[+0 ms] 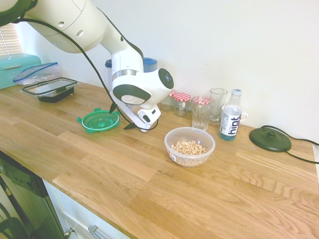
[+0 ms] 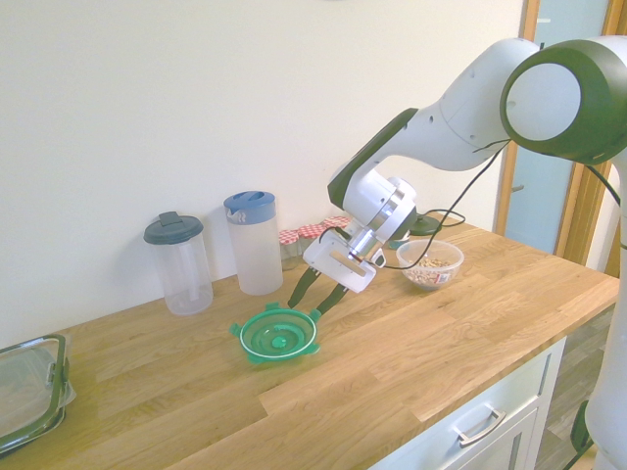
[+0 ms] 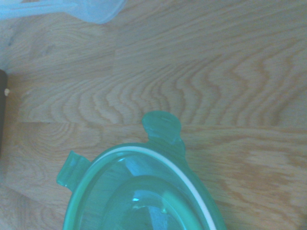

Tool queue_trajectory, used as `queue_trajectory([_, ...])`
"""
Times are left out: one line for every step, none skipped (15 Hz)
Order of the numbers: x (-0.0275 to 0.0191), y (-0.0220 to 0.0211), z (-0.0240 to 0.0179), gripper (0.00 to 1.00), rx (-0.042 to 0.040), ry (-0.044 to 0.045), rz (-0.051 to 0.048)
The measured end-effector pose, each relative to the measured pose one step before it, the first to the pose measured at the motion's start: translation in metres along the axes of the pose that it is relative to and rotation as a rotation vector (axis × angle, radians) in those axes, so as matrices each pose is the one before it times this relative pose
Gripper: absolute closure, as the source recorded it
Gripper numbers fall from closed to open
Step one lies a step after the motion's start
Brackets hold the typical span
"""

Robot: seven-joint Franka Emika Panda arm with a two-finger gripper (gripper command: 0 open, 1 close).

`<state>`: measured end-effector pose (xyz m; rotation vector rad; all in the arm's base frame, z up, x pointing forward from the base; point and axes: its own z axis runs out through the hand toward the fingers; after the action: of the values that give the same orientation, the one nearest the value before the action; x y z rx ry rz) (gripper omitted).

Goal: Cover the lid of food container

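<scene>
Green lid [image 3: 144, 191], cropped, beneath open gripper [image 2: 315, 291].

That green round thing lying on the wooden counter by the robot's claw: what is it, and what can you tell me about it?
It is the lid of a food container: round, translucent green plastic, with small clip tabs sticking out around its edge and a thin white ring just inside the rim. Raised rings step toward its centre. It lies flat on the wooden countertop, apart from the cereal bowl. The open gripper hangs tilted just above its edge; whether it touches the lid cannot be told.
</scene>
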<state>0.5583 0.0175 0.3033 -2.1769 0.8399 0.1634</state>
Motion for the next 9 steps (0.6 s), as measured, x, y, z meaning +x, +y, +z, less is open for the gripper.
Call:
queue_trajectory([0.0005,-0.00069,0.00204,0.0,0.00873,-0.00511,0.0012])
queue_trajectory([0.00028,-0.00113,0.00213,0.0,0.00482,-0.00437,0.00107])
queue_trajectory([0.00044,-0.001,0.00212,0.0,0.00655,-0.0048,0.00294])
queue_trajectory([0.00016,-0.00098,0.00209,0.0,0.00746,-0.00532,0.00165])
queue_trajectory([-0.00014,-0.00094,0.00242,0.0,0.0054,-0.00477,0.00118])
queue_trajectory([-0.00033,-0.00043,0.00168,0.0,0.00341,-0.00498,0.00065])
queue_trajectory([-0.00048,0.00008,0.00148,0.0,0.00521,-0.00723,0.00259])
queue_trajectory([-0.00042,0.00048,0.00155,0.0,0.00659,-0.00881,0.00523])
queue_trajectory([-0.0003,0.0005,0.00114,0.0,0.00536,-0.0079,0.00535])
